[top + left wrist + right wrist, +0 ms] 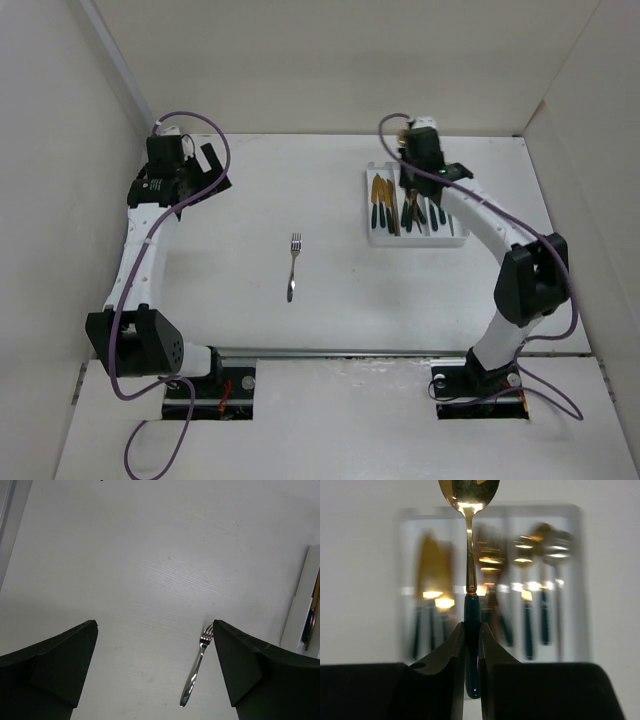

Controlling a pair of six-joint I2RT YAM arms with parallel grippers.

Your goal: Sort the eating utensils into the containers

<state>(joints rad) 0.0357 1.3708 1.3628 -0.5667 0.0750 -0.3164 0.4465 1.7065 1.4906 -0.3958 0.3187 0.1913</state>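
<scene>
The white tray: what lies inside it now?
The tray holds gold utensils with dark handles in three compartments. The right end effector, shut on a spoon, covers part of them from above.

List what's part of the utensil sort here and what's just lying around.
Part of the job:
- silver fork, loose on the table
- gold spoon, held in the right gripper
- white tray
- utensils in the tray

Just there:
- purple cables on the arms
- no loose non-utensil items seen

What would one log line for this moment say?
right jaws: shut on gold spoon, over tray | left jaws: open, empty | silver fork: on table
</scene>
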